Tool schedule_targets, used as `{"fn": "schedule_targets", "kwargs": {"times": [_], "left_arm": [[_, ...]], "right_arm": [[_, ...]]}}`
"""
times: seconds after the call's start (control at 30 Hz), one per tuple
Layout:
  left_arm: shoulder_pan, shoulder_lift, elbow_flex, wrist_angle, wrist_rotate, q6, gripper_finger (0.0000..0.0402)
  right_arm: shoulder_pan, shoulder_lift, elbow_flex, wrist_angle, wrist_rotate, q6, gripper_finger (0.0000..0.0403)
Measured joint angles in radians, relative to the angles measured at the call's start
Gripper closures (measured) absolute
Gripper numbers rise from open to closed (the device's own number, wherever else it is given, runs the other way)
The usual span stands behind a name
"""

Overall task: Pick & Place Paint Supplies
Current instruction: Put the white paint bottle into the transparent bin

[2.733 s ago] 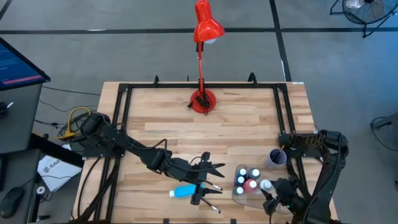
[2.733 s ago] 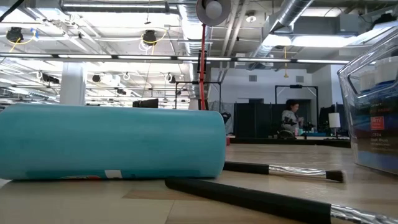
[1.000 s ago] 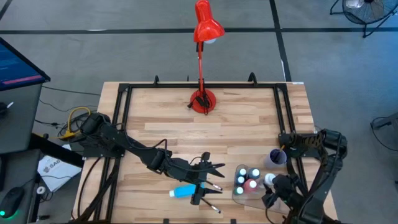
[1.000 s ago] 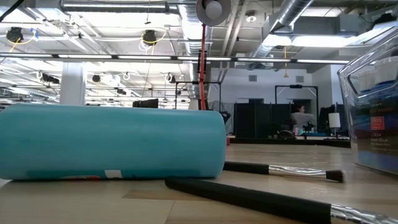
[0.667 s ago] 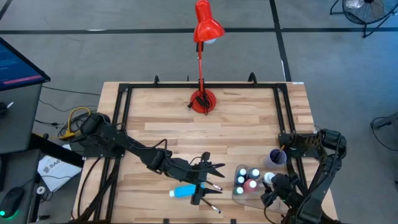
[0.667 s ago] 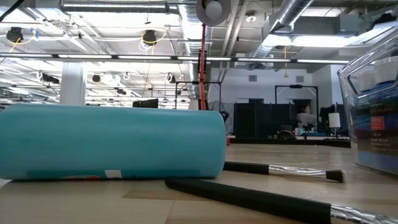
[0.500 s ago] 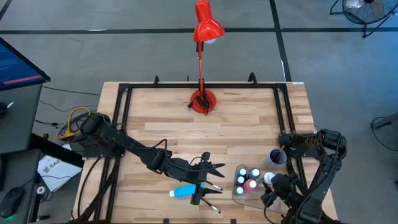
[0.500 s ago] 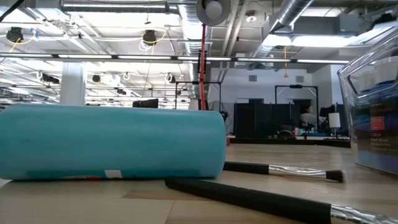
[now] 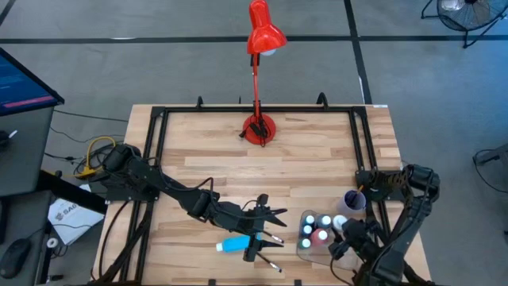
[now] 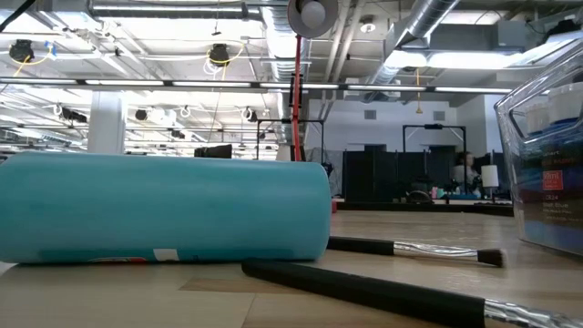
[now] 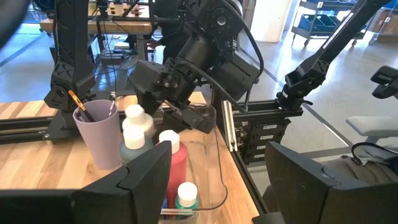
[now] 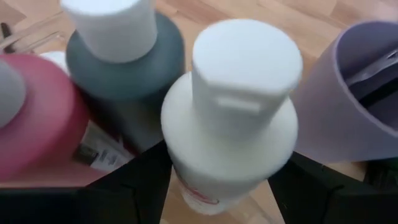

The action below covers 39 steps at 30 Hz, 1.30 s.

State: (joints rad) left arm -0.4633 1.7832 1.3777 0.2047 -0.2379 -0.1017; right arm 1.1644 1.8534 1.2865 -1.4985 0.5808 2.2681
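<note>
Now we see our right tool (image 9: pixel 340 241) clamped on the white bottle (image 12: pixel 233 118) over the clear tray (image 9: pixel 305 249), left tool (image 9: pixel 268 226) spread wide above the brushes (image 9: pixel 270 238).

Six bottles (image 9: pixel 320 229), one teal tube (image 9: pixel 235 244)

Both arms are dark, near-black, built of boxy links joined by rounded housings. The left arm (image 9: pixel 171 191) carries slim black cables along its links; a yellow cable coils beside its base. The right arm (image 9: pixel 409 210) ends in a chunky angular wrist block — black cables loop over it. The fingers (image 11: pixel 146 174) are flat, matte black plates.
</note>
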Motion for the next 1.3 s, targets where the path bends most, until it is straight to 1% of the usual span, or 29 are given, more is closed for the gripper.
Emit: {"fn": "schedule_targets", "kwargs": {"times": [0.2,0.63,0.83,0.93,1.17,1.3], "left_arm": [[0.000,0.000,0.000,-0.001,0.000,0.000,0.0165],[0.000,0.000,0.000,-0.003,0.000,0.000,0.0165],[0.000,0.000,0.000,-0.003,0.000,0.000,0.0165],[0.000,0.000,0.000,-0.003,0.000,0.000,0.0165],[0.000,0.000,0.000,-0.003,0.000,0.000,0.0165],[0.000,0.000,0.000,-0.003,0.000,0.000,0.0165]], "right_arm": [[-0.016,0.000,0.000,-0.010,-0.002,0.000,0.0168],[0.032,0.000,0.000,0.010,-0.003,0.027,0.0168],[0.063,0.000,0.000,0.009,0.088,0.035,0.0164],[0.070,0.000,0.000,0.003,0.099,0.046,0.0153],[0.074,0.005,0.001,0.004,0.097,0.046,0.0145],[0.071,0.034,0.001,-0.002,0.060,0.052,0.0145]]}}
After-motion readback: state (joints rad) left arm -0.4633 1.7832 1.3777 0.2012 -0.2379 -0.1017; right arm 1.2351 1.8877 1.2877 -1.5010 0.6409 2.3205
